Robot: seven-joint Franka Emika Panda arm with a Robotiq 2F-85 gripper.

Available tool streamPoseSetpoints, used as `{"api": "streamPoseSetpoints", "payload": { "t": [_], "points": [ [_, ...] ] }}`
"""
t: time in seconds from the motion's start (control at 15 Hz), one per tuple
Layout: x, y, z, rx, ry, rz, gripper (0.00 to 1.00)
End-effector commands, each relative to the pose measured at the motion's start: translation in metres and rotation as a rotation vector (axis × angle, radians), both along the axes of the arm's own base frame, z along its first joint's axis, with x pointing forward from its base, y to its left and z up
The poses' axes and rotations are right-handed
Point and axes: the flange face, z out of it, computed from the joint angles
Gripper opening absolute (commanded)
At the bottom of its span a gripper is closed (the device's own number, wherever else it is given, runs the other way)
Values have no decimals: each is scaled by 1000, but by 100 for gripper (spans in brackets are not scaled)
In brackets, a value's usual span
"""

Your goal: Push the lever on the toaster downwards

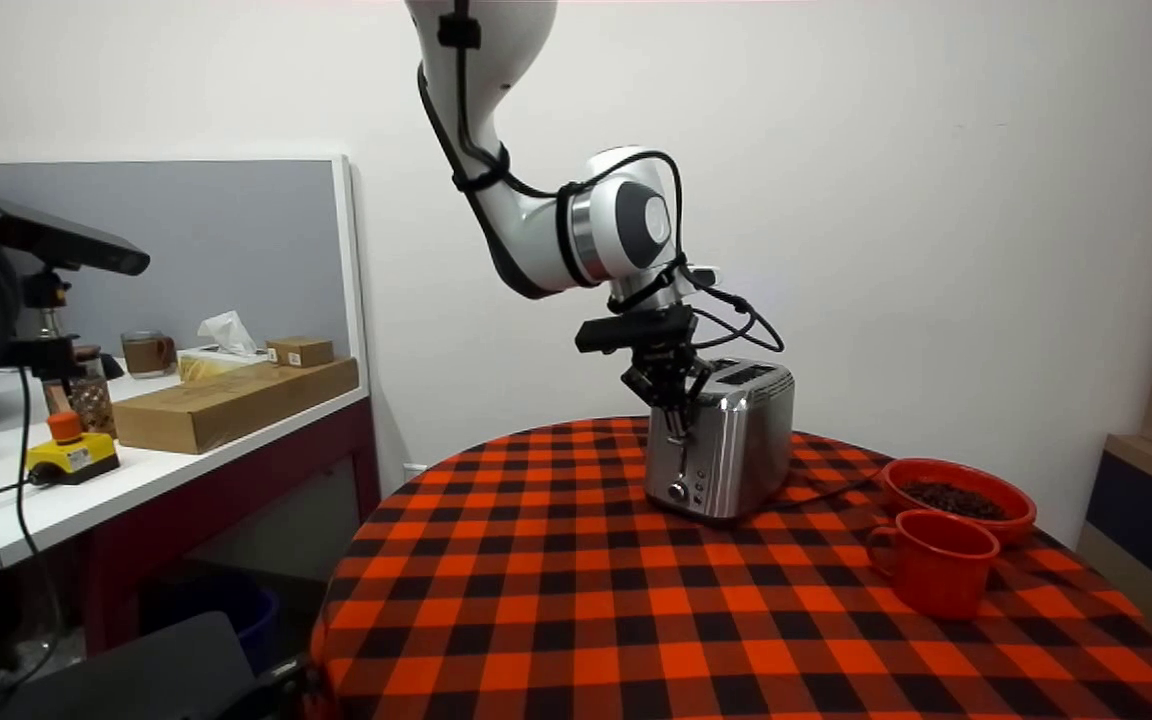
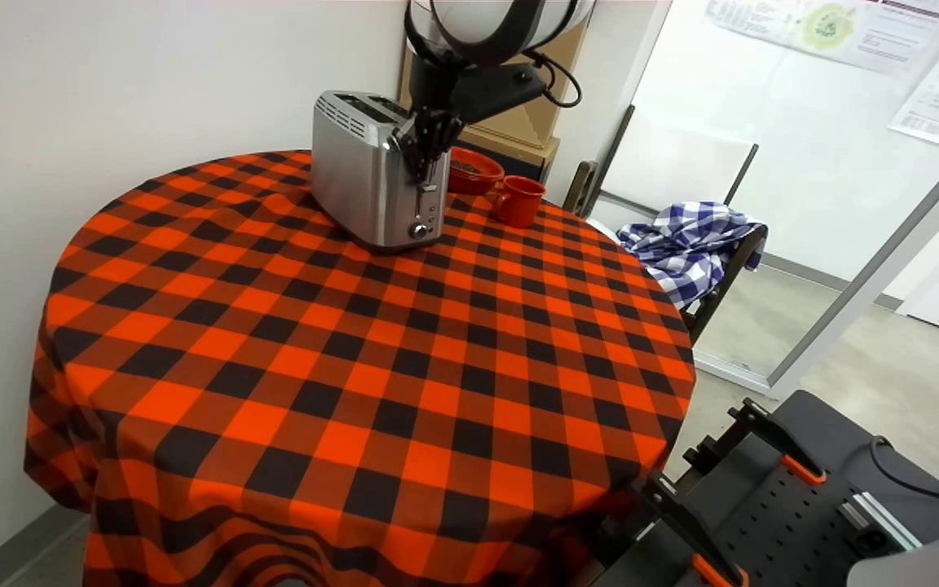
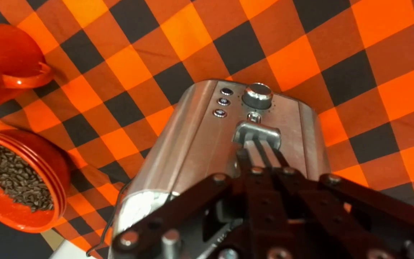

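Low in the wrist view, a black robot gripper (image 3: 258, 144) reaches over a brushed-metal toaster (image 3: 196, 144), its two fingers (image 3: 253, 153) drawn together side by side, with only a thin gap between them and nothing clasped there. Their tips meet, or very nearly meet, the toaster's lever (image 3: 261, 128), a wide metal tab on the narrow end face; whether they press on it cannot be told. Below the lever, on that same face, is a round dial (image 3: 257, 96), with three small buttons (image 3: 223, 101) in a row beside it.

Both exterior views place the toaster upright near the edge of a round tabletop (image 1: 536, 600) closest to the white wall (image 1: 836, 180); red and black checks cover the tabletop. The white arm (image 1: 536, 240) reaches down from above. Near the tabletop's right-hand edge, in an exterior view, a red mug (image 1: 944, 575) stands just beside a red bowl (image 1: 1016, 528) of small dark pieces (image 3: 22, 183). A dark cord (image 1: 826, 497) lies between toaster and bowl.
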Motion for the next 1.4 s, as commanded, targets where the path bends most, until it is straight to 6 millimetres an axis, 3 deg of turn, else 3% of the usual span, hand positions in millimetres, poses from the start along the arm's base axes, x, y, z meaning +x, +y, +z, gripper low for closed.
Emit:
{"api": "streamPoseSetpoints", "payload": {
  "t": [0.0, 1.0, 1.33],
  "points": [
    [7, 11, -19, -46, 1, 14, 0],
    [-2, 15, -71, -79, 92, 39, 0],
    [-1, 6, -76, -42, 134, 5, 0]
  ]
}}
